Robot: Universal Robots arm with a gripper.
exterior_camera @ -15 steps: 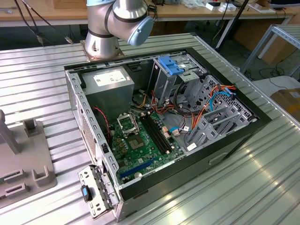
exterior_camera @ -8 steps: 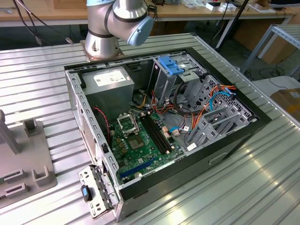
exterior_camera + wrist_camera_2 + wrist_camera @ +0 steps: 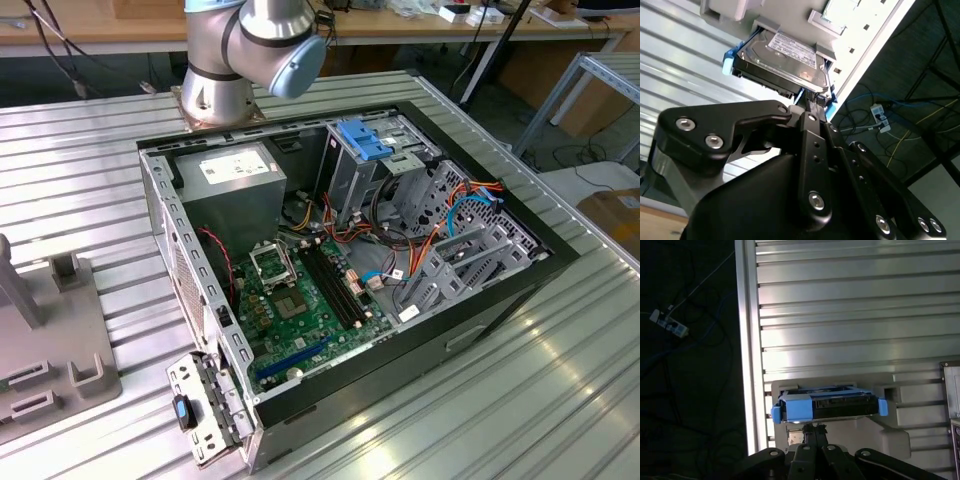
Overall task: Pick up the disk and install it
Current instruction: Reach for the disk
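Exterior view: I see the open computer case [image 3: 350,270] mid-table, with the arm base [image 3: 215,95] at its 11 o'clock.

Second wrist view: the gripper [image 3: 815,98] has its fingers narrow, pinching nothing. The disk sits in 1 grey holder [image 3: 820,22].

First wrist view: same gripper at the table edge.

My arm [image 3: 245,50] runs off the exterior view's top edge just above its base. The grey stand [image 3: 45,350] is cut by that view's left edge. In the second wrist view my gripper [image 3: 814,100] covers the near end of the disk [image 3: 782,55], and the stand's top is cropped. Floor cables [image 3: 695,340] blur into shadow.
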